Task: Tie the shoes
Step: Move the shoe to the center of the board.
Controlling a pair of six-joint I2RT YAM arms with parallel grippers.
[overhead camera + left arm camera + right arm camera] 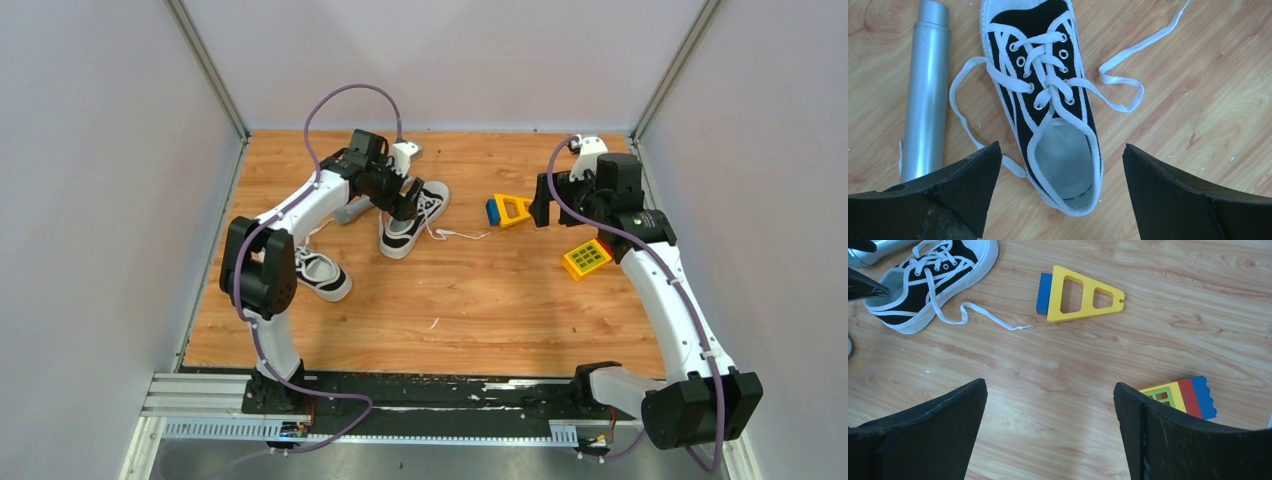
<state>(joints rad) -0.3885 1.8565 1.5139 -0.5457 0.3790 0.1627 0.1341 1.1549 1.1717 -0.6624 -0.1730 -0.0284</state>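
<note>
In the overhead view we see the two shoes apart on the wooden table (pixel 480 300). One sneaker (pixel 400 238) lies just left of the centre of the frame, toe toward the upper right. The second sneaker (pixel 322 272) sits lower left, partly hidden by the left arm's elbow.

The left gripper (pixel 1061 150) hovers over the first sneaker with its jaws spread wide and nothing between them. In its wrist view the black fingers (pixel 968 180) frame the heel opening from either side. The shoe is laced but not tied: its white laces (pixel 1120 75) trail loose over the wood, one looping off to the right, the other curving left. A silver metal tube (pixel 925 95) lies just beside the shoe at the left of that frame.

The right gripper (pixel 1049 385) is likewise wide open and holds nothing, hanging above bare wood. In its view the sneaker shows at the upper left, a lace end reaching toward a yellow triangular block (pixel 1055 295) with a blue piece (pixel 1043 292) at its wide end. A yellow, green, red and blue block (pixel 1193 397) lies at the lower right.
</note>
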